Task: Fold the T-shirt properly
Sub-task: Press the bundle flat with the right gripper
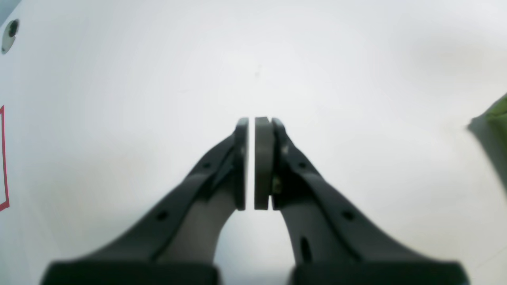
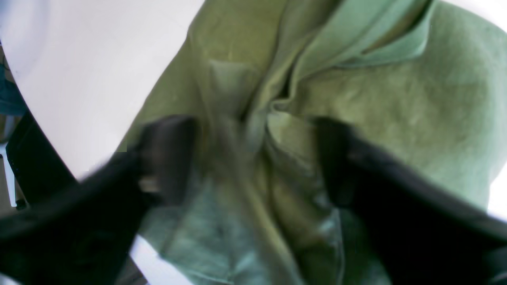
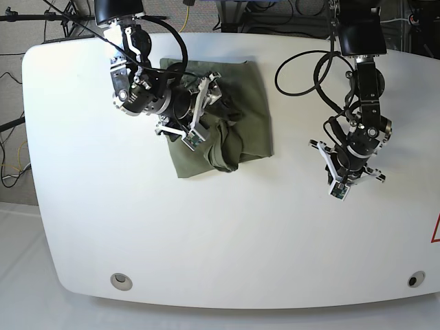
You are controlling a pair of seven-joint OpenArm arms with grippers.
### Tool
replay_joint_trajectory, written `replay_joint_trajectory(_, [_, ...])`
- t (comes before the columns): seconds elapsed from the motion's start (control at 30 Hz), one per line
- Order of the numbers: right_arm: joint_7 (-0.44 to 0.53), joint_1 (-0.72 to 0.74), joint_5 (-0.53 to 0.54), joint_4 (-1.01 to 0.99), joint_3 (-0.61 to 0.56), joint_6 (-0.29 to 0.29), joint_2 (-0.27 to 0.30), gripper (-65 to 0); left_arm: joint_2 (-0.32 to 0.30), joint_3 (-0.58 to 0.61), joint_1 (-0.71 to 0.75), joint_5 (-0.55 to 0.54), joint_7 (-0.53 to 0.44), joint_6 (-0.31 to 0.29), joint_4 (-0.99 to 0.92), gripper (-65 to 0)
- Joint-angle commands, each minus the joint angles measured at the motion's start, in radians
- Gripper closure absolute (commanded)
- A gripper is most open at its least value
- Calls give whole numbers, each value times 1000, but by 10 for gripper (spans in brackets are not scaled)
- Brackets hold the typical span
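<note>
While the right gripper hangs wide open over the bunched T-shirt, ready to pinch a fold, the left gripper waits closed and empty above the bare table.

No readable text, brand, label or number anywhere in view. Only a red outline mark on the white table, at its edge in the base view and at the frame's left side in the left wrist view; no lettering legible within it.
</note>
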Motion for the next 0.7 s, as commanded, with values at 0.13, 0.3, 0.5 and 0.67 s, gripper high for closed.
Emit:
replay_joint_trajectory(0.13, [23,13,16,25,2,3,0,-513,-6,-2,-18,-5,-17,4,17,-13])
replay_joint_trajectory(0.3, [23,13,19,48,-5,13,0,-494,-6,-2,-18,-5,-17,4,17,-13])
replay_joint_trajectory(0.5, [19,27,19,93,-109,13,3,-489,-6,-2,-23,-5,-17,4,17,-13])
replay_joint_trajectory(0.67, [16,64,19,93,-239,9,6,-489,-3,-1,-26,-5,-17,4,17,-13])
